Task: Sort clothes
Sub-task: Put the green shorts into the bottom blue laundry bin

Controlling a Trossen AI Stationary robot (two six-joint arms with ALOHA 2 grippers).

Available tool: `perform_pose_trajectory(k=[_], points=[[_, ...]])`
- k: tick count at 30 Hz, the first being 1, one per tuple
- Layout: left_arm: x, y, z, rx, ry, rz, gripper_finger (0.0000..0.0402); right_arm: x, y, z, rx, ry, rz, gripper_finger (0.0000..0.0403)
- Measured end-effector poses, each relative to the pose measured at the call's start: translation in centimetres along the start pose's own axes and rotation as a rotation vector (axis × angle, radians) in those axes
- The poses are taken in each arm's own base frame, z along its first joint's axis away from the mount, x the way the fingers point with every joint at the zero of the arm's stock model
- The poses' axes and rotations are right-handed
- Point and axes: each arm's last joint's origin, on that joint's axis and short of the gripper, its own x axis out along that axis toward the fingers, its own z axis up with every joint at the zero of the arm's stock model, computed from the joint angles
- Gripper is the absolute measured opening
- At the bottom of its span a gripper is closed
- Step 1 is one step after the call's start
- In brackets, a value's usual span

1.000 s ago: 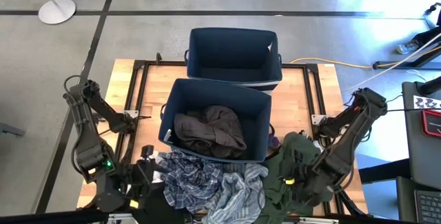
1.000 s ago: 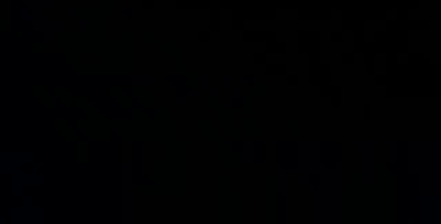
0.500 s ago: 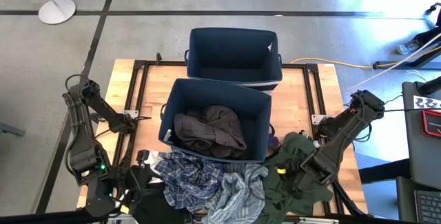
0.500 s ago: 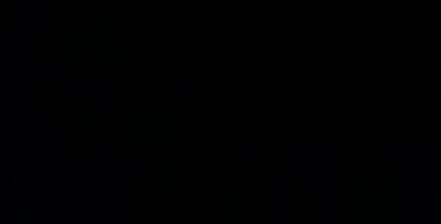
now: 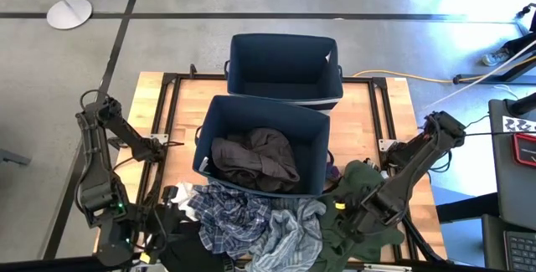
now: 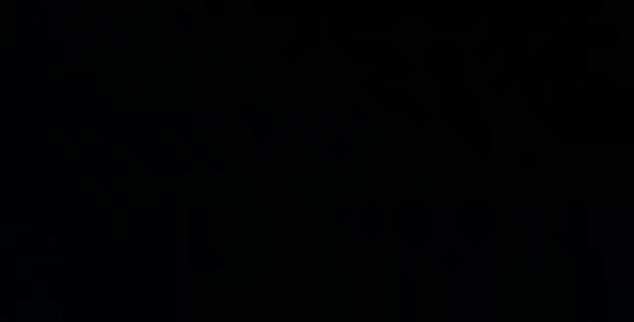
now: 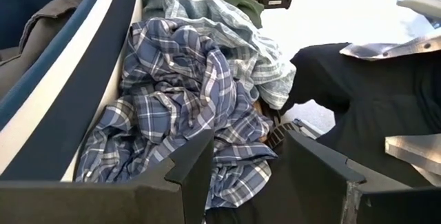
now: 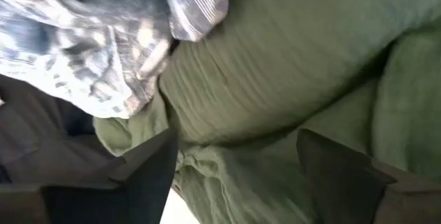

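The right gripper [image 5: 342,215] hangs with jaws spread directly over the olive green garment [image 5: 356,197], heaped at the table's near right edge beside the nearer bin [image 5: 318,151], so a grab goes straight down. The left gripper [image 5: 161,230], parted and empty, faces the plaid shirt [image 7: 179,100] at the near edge.

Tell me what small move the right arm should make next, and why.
Probably lower the right claw and close it on the olive green garment. Its jaws stand open just above that cloth with nothing between them, and the garment lies on the table beside the near bin, unsorted. The left claw waits by the plaid shirt.
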Motion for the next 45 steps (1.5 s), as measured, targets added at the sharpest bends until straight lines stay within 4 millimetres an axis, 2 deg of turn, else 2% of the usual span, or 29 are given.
perform_pose_trajectory(k=[4, 9, 15, 20, 27, 30, 39, 42, 45], points=[[0.0, 0.0, 0.0, 0.002, 0.002, 0.002, 0.0168, 1.7, 0.5, -0.1, 0.001, 0.003, -0.054, 0.0301], [0.0, 0.0, 0.0, -0.002, 0.000, 0.004, 0.0168, 4.9, 0.7, -0.3, -0.005, 0.010, -0.178, 0.0293], [0.8, 0.2, -1.0, -0.001, 0.013, 0.027, 0.0168, 9.1, -0.6, -0.6, -0.007, 0.024, -0.336, 0.0292], [1.1, 0.3, -1.3, 0.003, 0.014, 0.044, 0.0168, 11.5, -1.8, -0.6, -0.019, -0.016, -0.381, 0.0292], [1.1, 0.3, -1.2, 0.006, -0.013, 0.064, 0.0168, 12.1, -2.2, -0.6, -0.041, -0.052, -0.359, 0.0278], [1.1, 0.3, -1.2, 0.006, -0.021, 0.070, 0.0168, 12.2, -2.1, -0.6, -0.054, -0.051, -0.349, 0.0243], [1.1, 0.5, -0.9, 0.048, -0.108, 0.150, 0.0168, 12.3, -2.0, -0.9, -0.057, -0.055, -0.329, 0.0093], [1.0, 0.7, -0.8, 0.080, -0.158, 0.202, 0.0168, 12.3, -1.9, -0.9, -0.040, -0.045, -0.324, 0.0078], [1.0, 0.8, -0.7, 0.089, -0.184, 0.230, 0.0168, 12.3, -1.9, -0.9, -0.039, -0.042, -0.324, 0.0085]])
